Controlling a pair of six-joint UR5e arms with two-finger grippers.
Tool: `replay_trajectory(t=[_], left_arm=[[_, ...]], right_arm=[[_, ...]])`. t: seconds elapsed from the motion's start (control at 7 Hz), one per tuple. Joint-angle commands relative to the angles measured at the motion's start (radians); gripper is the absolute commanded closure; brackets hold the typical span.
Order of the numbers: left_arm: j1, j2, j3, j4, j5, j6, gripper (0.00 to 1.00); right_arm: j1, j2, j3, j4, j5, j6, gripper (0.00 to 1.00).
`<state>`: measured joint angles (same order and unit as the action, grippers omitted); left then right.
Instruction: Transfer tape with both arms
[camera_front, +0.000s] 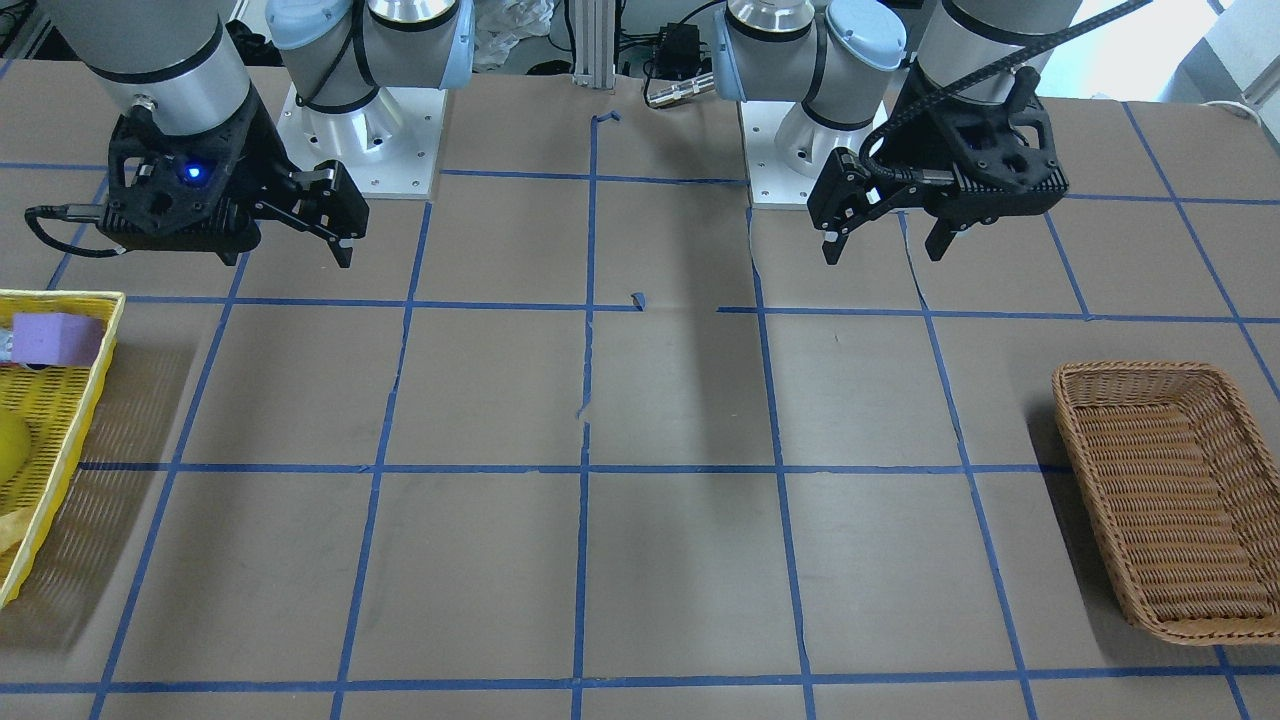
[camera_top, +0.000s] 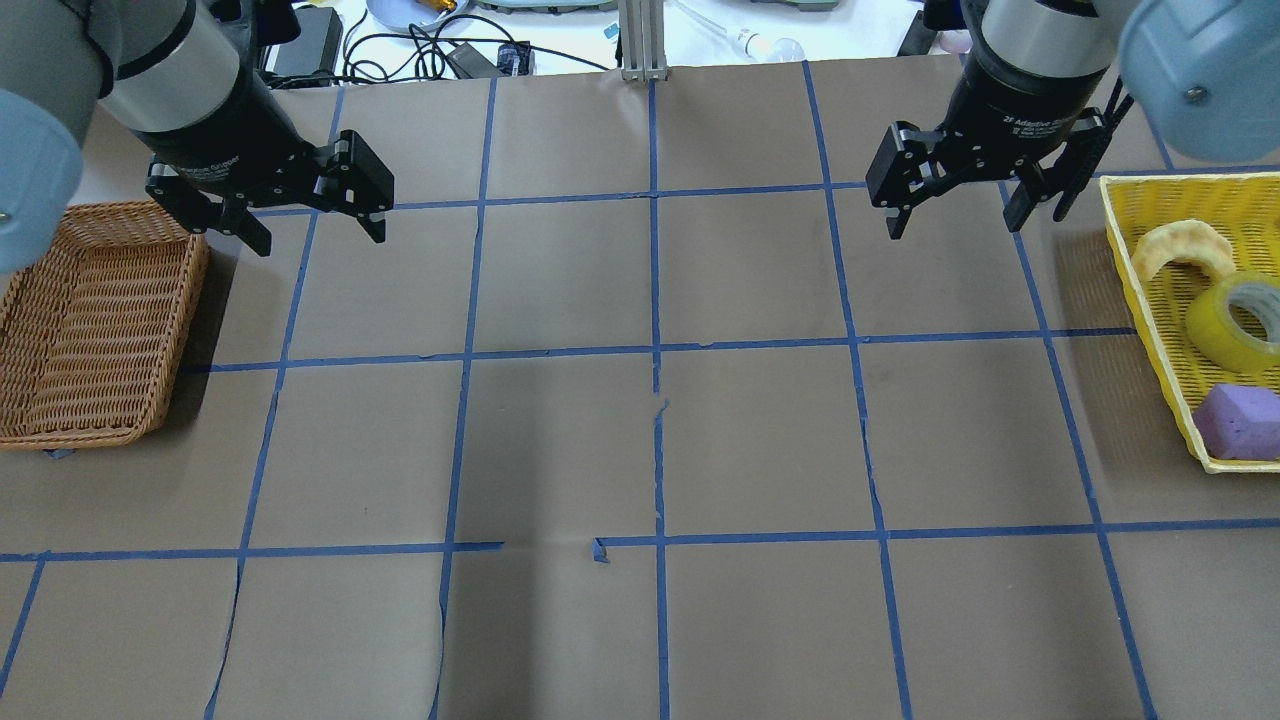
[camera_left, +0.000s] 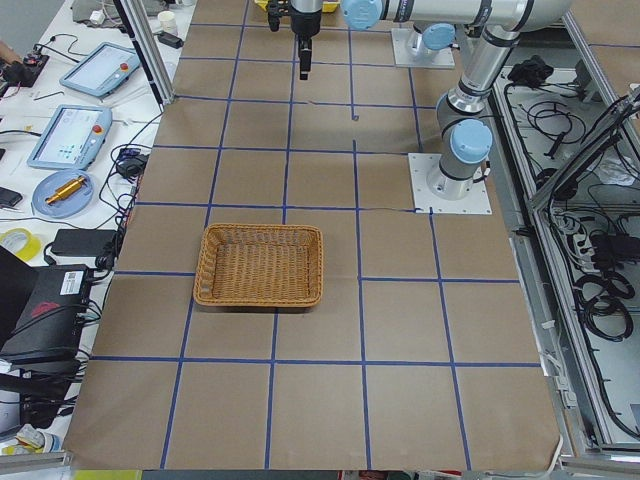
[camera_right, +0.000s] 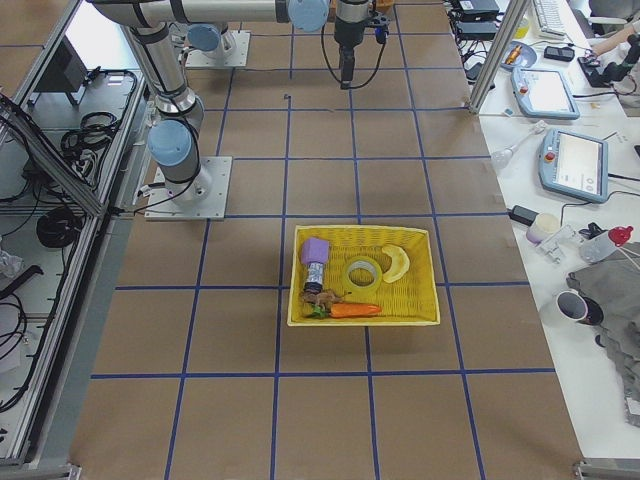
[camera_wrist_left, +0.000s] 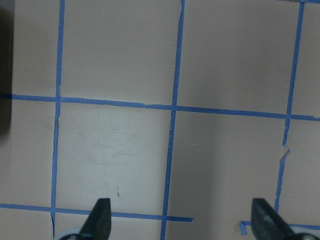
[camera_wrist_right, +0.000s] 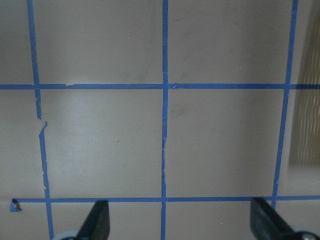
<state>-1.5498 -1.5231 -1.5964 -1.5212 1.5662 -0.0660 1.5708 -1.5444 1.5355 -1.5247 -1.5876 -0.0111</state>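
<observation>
The tape (camera_top: 1235, 320), a glossy yellow ring with a white core, lies in the yellow basket (camera_top: 1150, 300) at the table's right end. It also shows in the exterior right view (camera_right: 362, 273), and only its edge shows in the front view (camera_front: 10, 445). My right gripper (camera_top: 950, 225) hangs open and empty above the table, left of that basket, apart from the tape. My left gripper (camera_top: 320, 238) hangs open and empty beside the wicker basket (camera_top: 90, 320). Both wrist views show open fingertips (camera_wrist_left: 100, 215) (camera_wrist_right: 97, 217) over bare paper.
A purple block (camera_top: 1240, 420) and a pale curved piece (camera_top: 1180, 245) share the yellow basket; the exterior right view also shows a carrot (camera_right: 350, 310) in it. The wicker basket (camera_front: 1170, 500) holds nothing. Blue tape lines grid the brown paper table.
</observation>
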Motion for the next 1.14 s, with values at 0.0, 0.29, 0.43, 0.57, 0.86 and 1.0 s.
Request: replay_trajectory(t=[0.0, 0.29, 0.43, 0.57, 0.86, 1.0], left_arm=[[0.001, 0.000, 0.001, 0.000, 0.002, 0.000, 0.00], [0.001, 0.000, 0.001, 0.000, 0.002, 0.000, 0.00], [0.001, 0.000, 0.001, 0.000, 0.002, 0.000, 0.00], [0.001, 0.000, 0.001, 0.000, 0.002, 0.000, 0.00], [0.001, 0.000, 0.001, 0.000, 0.000, 0.000, 0.00], [0.001, 0.000, 0.001, 0.000, -0.001, 0.000, 0.00]], right_arm=[[0.000, 0.000, 0.000, -0.008, 0.001, 0.000, 0.00], [0.000, -0.002, 0.002, -0.003, 0.001, 0.003, 0.00], [0.000, -0.002, 0.002, -0.003, 0.000, 0.003, 0.00], [0.000, -0.006, 0.002, 0.004, -0.005, 0.011, 0.00], [0.000, -0.008, 0.008, 0.005, -0.014, 0.004, 0.00], [0.000, -0.008, 0.008, 0.005, -0.012, 0.002, 0.00]])
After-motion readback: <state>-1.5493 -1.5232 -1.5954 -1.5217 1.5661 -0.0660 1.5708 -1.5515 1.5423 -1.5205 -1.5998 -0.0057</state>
